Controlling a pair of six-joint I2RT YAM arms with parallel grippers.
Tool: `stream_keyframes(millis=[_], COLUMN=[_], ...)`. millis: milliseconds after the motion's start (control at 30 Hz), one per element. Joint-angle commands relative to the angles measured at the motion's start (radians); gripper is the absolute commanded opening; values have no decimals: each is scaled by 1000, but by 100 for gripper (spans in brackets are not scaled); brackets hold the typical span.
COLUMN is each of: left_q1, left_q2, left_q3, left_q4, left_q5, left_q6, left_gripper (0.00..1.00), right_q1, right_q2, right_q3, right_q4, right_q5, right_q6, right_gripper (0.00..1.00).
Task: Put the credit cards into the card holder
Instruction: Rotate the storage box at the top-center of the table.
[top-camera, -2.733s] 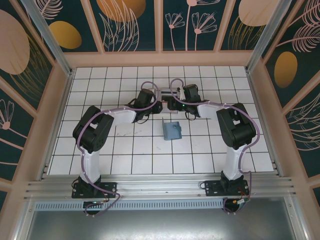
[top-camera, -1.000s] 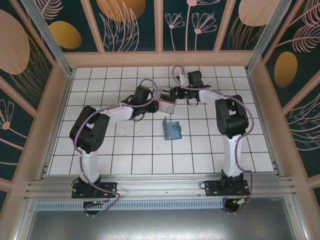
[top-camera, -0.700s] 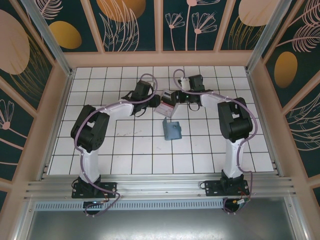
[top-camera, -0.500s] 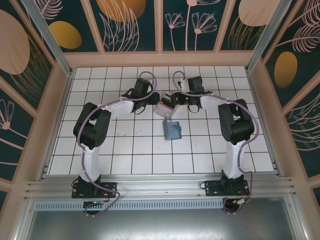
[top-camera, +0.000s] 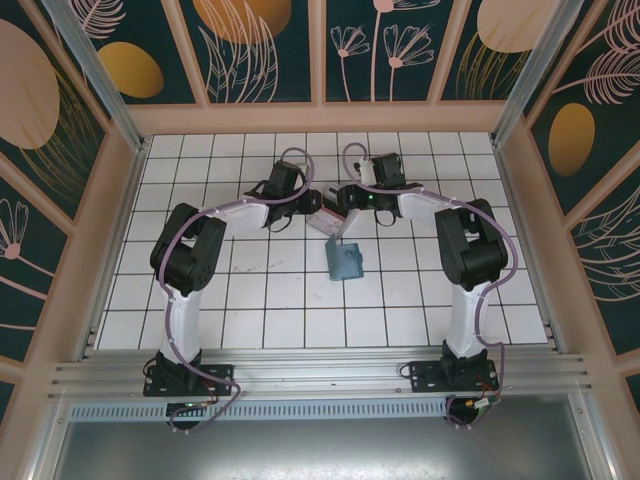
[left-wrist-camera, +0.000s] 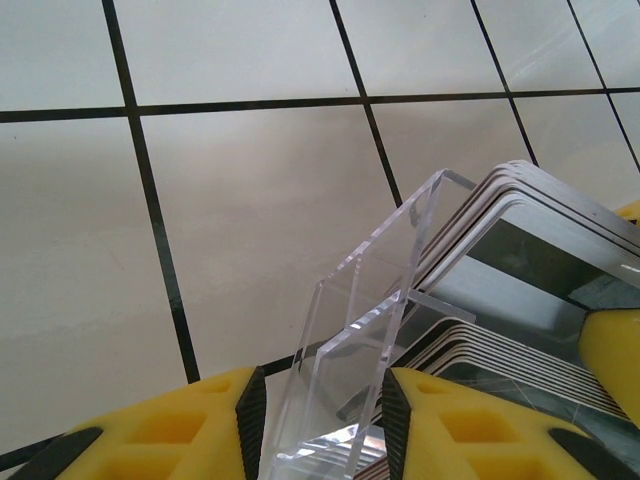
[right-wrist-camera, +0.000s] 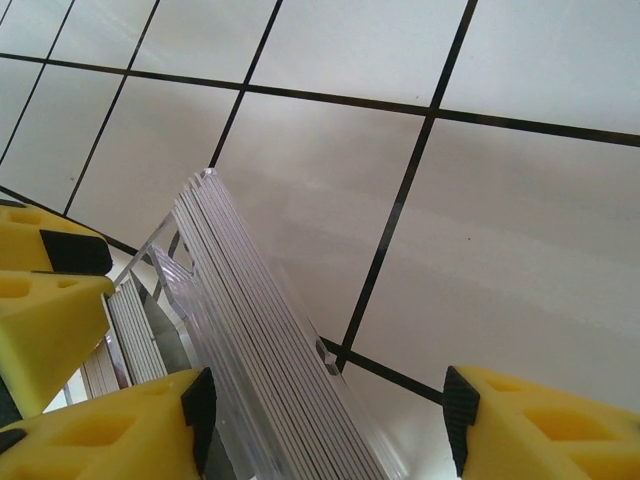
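In the left wrist view, the left gripper's (left-wrist-camera: 320, 400) fingers and the base of the stand (left-wrist-camera: 370, 300) run off the bottom edge. The cards (left-wrist-camera: 530, 215) are cut by the right edge, their faces mostly hidden. In the right wrist view the cards show edge-on. Their lower ends and the right gripper's (right-wrist-camera: 327, 385) fingers are cut off at the bottom. From above, both grippers cover part of the stand toward the tabletop's far edge, and the cards are too small to count. The holder's (top-camera: 345, 262) slots cannot be made out.

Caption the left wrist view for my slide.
Left gripper is open at clear stand of stacked credit cards above white tiles.
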Motion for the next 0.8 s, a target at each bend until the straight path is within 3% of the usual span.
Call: stream_keyframes(millis=[0, 533, 767], left_q1=[-1, -1, -2], left_q2=[40, 31, 31], left_q3=[-24, -80, -80], left_q4=[-23, 8, 7], left_q5=[-1, -16, -16], left_q6=[12, 8, 12], left_gripper=[39, 38, 38], right_q1=[15, 12, 0], right_q2=[-47, 77, 71], right_q3=[14, 96, 103], right_q4=[-46, -116, -106], right_q5=[11, 14, 22], right_q6=[-19, -92, -81], right_gripper=[70, 72, 64])
